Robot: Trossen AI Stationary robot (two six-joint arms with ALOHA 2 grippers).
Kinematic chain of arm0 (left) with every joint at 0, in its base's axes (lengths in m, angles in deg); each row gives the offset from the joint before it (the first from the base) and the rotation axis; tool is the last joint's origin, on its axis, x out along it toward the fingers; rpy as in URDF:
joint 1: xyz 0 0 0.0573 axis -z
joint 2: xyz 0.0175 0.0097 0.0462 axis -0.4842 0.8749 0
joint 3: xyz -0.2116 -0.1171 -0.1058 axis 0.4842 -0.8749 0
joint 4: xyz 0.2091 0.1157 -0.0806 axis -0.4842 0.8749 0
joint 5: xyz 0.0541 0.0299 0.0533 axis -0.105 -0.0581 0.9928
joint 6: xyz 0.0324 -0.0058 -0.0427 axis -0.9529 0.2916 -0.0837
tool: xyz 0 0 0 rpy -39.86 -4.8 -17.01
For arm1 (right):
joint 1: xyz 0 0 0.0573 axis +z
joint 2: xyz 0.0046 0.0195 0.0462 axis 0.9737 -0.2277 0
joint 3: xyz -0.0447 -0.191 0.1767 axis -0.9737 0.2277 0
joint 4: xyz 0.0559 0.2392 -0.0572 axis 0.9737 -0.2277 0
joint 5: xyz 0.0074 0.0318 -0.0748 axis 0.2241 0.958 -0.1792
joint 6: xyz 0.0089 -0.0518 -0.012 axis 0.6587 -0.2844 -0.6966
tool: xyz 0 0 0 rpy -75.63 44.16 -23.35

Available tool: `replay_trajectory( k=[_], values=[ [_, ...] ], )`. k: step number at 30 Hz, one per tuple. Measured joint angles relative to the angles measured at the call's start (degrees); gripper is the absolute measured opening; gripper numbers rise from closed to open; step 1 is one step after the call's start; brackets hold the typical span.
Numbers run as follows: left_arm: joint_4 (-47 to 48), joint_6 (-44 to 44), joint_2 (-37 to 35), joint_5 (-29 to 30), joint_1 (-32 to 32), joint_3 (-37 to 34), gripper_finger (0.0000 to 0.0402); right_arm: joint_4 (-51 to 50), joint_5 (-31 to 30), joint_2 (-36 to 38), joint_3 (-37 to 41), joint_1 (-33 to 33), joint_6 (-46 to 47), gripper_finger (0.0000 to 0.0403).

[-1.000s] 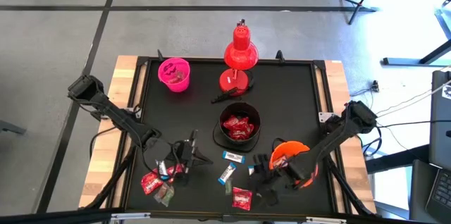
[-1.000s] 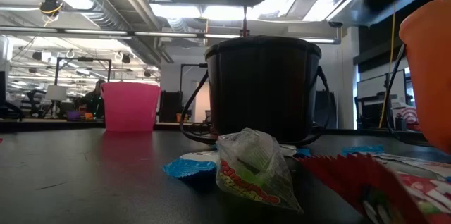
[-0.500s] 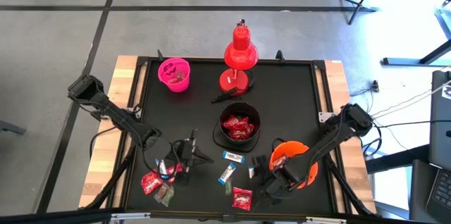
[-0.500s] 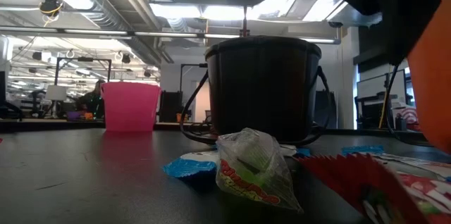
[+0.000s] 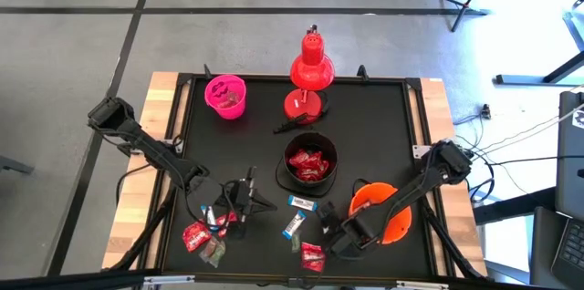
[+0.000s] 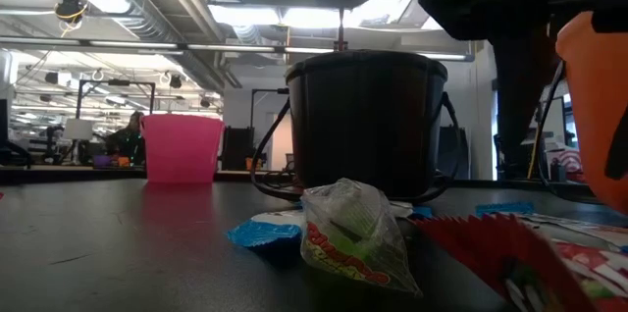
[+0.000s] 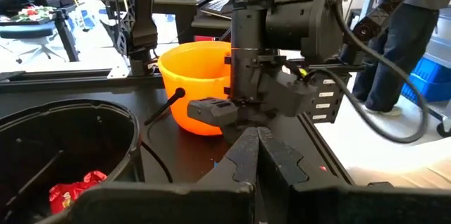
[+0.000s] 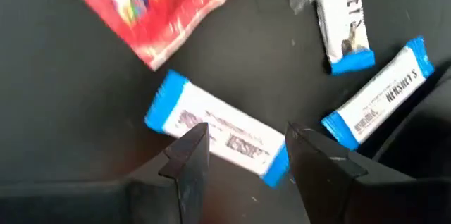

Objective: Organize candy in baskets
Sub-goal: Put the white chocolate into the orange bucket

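right gripper (image 5: 339, 233) is seen low over the bench (image 5: 383, 126), beside the orange basket (image 5: 381, 213). its fingers (image 8: 187, 164) are parted, nothing held, a white-and-blue candy (image 8: 218, 137) lying between them; two more lie near, and a red one (image 8: 158, 5). left gripper (image 5: 239, 201) is held near loose candy (image 5: 203, 238) at the front left; its fingers appear closed, nothing seen in them. red candy is seen in the black basket (image 5: 310, 164); the pink basket (image 5: 225, 96) stands at the back left by a lamp (image 5: 310, 76).

an open-plan office or lab: exposed ceiling ducts (image 6: 118, 3), strip lights, desks with office chairs (image 7: 35, 37).
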Motion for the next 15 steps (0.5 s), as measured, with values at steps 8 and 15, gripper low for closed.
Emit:
replay_trajectory(
  k=[8,15],
  values=[
    [0.1,0.1,0.0,-0.1,0.0,0.0,0.0,-2.6,-0.5,-0.4,-0.7,0.0,-6.9,0.0186],
    [0.1,0.4,0.0,-0.1,0.0,0.0,0.0,-2.9,-3.8,-0.9,-0.8,0.0,-10.7,0.0186]
  ],
)
